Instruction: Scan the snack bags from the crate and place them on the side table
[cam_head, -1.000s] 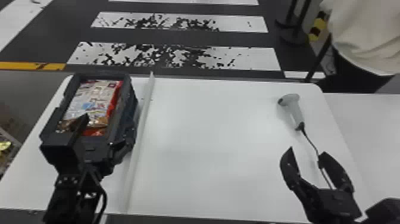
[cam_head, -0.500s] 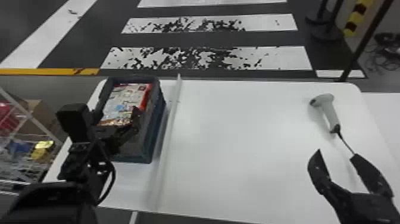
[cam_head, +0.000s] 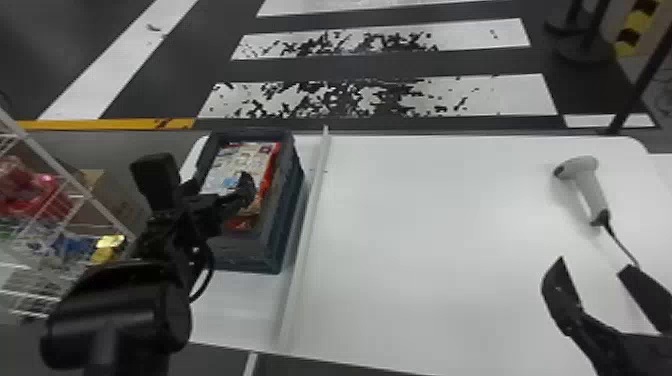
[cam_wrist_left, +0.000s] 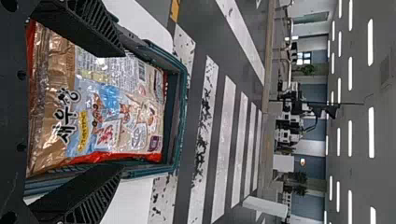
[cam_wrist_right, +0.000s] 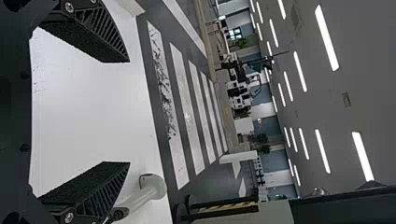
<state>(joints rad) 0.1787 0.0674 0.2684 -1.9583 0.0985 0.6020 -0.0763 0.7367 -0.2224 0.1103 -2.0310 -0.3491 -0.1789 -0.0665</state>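
My left gripper (cam_head: 217, 190) is open above the near left part of the dark crate (cam_head: 287, 220), over a red-edged snack bag (cam_head: 240, 162). In the left wrist view, the open left gripper (cam_wrist_left: 122, 110) has one finger on each side of the bag (cam_wrist_left: 109, 107), one reaching outside the crate's edge; whether they touch it I cannot tell. The right gripper (cam_head: 594, 266) is open and holds nothing, above the right part of the table, near the scanner's cable. The right wrist view has this gripper (cam_wrist_right: 128, 112) beside the grey scanner (cam_wrist_right: 152, 186). That scanner (cam_head: 587, 175) lies at the far right.
A white raised strip (cam_head: 305, 235) divides the white table (cam_head: 425, 240) just right of the crate. At the left stands a wire rack (cam_head: 75, 200) with colourful packages. Black posts (cam_head: 585, 47) rise beyond the table's far right corner.
The head view has swung left, shifting table and crate rightward in it. My left gripper's pose over the crate has changed, its arm showing further in. A person at the far right has left the view.
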